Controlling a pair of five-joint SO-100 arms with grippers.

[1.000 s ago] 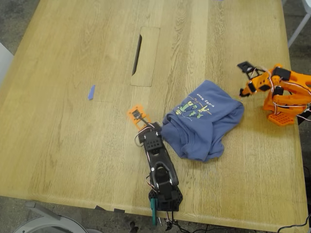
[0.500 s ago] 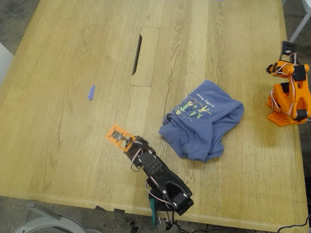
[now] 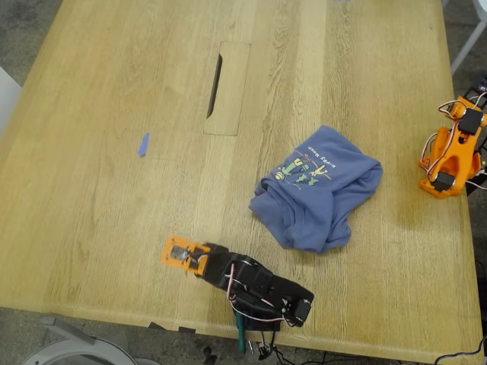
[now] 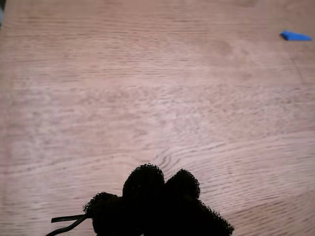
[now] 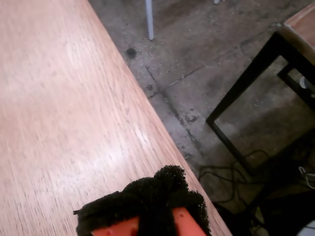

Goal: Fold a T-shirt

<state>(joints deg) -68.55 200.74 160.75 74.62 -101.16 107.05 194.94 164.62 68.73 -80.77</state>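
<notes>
Wooden desk [image 3: 114, 91] with the T-shirt [image 3: 318, 190] bunched on it, both arms drawn away.

Lying roughly folded in a loose bundle, the T-shirt shows its printed chest facing up and no neat fold that I can see. My first tool [image 3: 181, 253] sits low over bare wood, well apart from the T-shirt on the exterior view's left side of it; its wrist view shows only wood grain and the small blue scrap [image 4: 295, 36]. My second tool [image 3: 466, 106] is tucked back beyond the T-shirt on the exterior view's right, looking over the desk edge at the floor. I cannot tell whether either tool is clenched or released; neither grasps cloth. I judge folding is over: next I must settle both arms back at rest, and leave the T-shirt as it lies.
</notes>
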